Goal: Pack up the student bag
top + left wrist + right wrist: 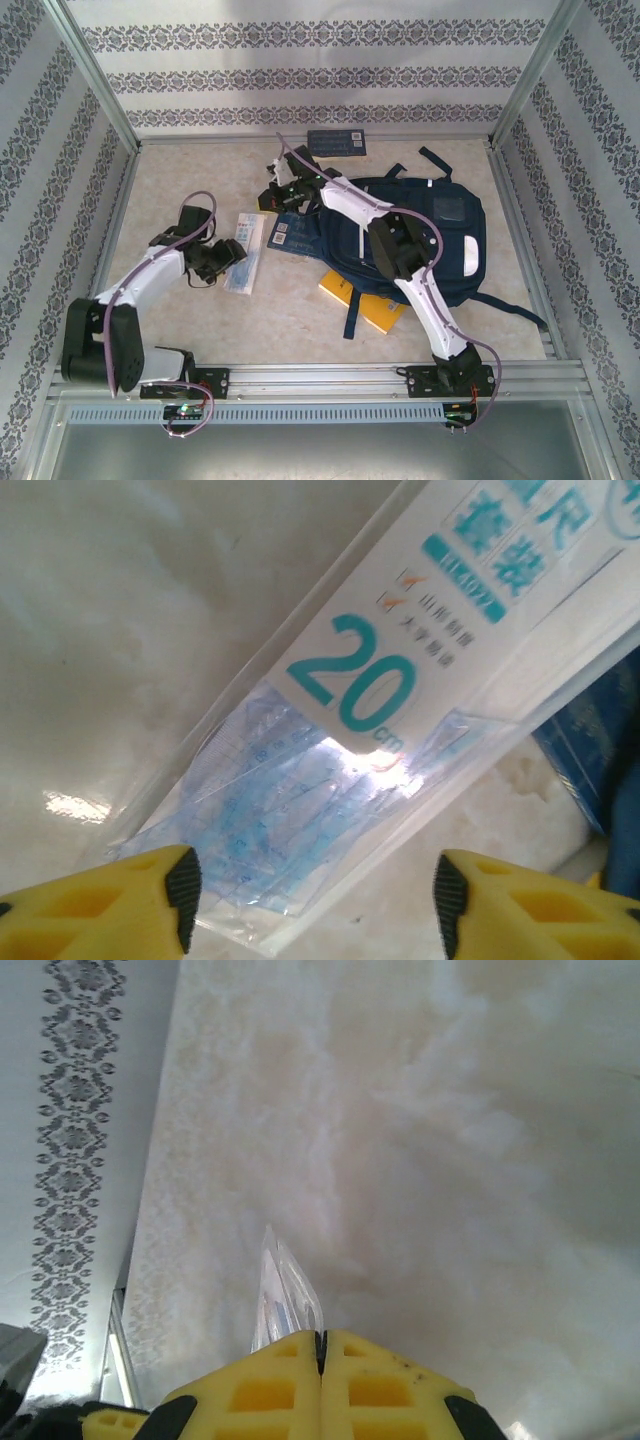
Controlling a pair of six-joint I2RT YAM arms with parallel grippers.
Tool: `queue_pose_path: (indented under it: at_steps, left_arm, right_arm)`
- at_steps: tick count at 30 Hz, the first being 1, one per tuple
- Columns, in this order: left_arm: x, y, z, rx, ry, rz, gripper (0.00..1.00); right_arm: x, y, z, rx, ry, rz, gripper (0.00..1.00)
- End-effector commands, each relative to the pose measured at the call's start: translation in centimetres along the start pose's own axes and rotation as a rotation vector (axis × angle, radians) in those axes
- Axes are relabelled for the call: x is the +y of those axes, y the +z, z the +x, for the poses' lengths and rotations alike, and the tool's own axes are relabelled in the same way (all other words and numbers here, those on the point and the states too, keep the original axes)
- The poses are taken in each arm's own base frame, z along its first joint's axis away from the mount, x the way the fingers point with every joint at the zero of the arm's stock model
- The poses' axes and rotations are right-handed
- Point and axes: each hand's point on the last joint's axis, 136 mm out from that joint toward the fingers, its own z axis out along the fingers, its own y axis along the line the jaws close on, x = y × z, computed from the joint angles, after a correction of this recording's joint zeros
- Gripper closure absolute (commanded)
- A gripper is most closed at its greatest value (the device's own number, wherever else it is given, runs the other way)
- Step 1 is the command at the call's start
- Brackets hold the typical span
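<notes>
Left gripper is spread wide, fingers either side of the near end of the ruler pack, not clamping it. Right gripper is pressed together. A clear plastic sliver pokes out by the seam, nipped between the fingers. That gripper hangs just past the far-left corner of the bag, which lies flat right of centre, a yellow notebook peeking out beneath. Looks like the ruler pickup step to me: the right gripper has closed on the pack's far end and the left is letting go, next the right needs to carry it to the bag. Label reads "20 cm" in teal; the Chinese text I can't read.
</notes>
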Motion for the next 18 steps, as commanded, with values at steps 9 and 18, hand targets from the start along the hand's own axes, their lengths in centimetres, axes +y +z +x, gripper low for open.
queue_pose_path:
  at_steps: [9, 18]
  left_arm:
    - [-3.5, -7.9, -1.7, -0.145, 0.308, 0.05, 0.19]
    - [-9.6, -10.3, -0.6, -0.237, 0.495, 0.335, 0.17]
  right_arm:
    - [8.0, -9.0, 1.7, -0.069, -0.231, -0.113, 1.0]
    - [14.2, -16.2, 3.7, -0.054, -0.35, -0.176, 1.0]
